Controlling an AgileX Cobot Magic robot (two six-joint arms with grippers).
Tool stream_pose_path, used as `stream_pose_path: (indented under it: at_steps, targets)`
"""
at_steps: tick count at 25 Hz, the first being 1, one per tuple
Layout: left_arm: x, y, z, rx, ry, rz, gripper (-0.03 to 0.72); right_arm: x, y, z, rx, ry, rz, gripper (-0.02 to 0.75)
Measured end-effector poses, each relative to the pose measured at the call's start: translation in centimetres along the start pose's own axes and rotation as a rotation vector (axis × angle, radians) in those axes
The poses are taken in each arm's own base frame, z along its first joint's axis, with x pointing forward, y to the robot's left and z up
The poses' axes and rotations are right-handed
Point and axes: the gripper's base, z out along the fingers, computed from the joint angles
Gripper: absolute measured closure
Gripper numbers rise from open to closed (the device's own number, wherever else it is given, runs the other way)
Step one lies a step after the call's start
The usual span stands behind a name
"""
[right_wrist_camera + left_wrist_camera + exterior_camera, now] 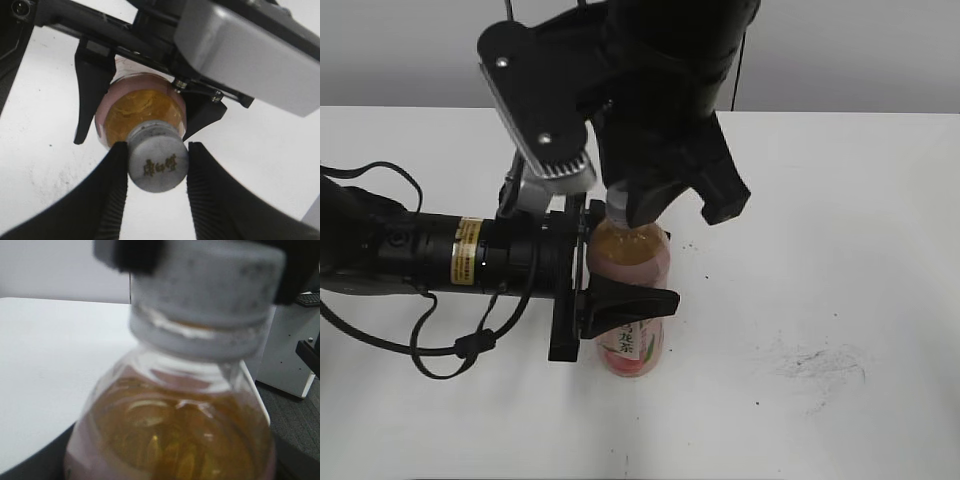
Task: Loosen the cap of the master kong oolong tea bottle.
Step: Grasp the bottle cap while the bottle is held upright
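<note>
The bottle (632,300) stood upright mid-table, the left gripper (610,300) clamped round its body. The right gripper (157,165) had its fingers pressed on either side of the cap (158,159). To loosen it well, the twist needed to stay true to the neck (the lower hold firm against spin). The white table (840,200) showed dark scuffs at near right; a grey wall lay beyond

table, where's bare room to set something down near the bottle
Free: the white table right of the oolong tea bottle, above the dark scuff marks, and the front strip along the near edge. Crowded: the left and middle, where both arms meet at the bottle.
</note>
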Motion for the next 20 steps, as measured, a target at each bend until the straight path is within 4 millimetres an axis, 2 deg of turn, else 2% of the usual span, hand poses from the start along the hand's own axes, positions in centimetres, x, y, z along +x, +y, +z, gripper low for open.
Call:
stream_pose_path:
  at_steps: [10, 15, 20]
  targets:
    - [0.02, -0.04, 0.02, 0.004, 0.003, 0.005, 0.243, 0.02, 0.01, -0.22, 0.007, 0.006, -0.597, 0.463]
    - [0.0, -0.13, 0.02, 0.016, 0.003, 0.007, 0.243, 0.0, 0.22, -0.52, 0.01, -0.001, -0.737, 0.464]
    - [0.01, -0.15, 0.02, 0.018, 0.003, 0.007, 0.243, 0.02, 0.26, -0.51, 0.008, 0.0, -0.761, 0.465]
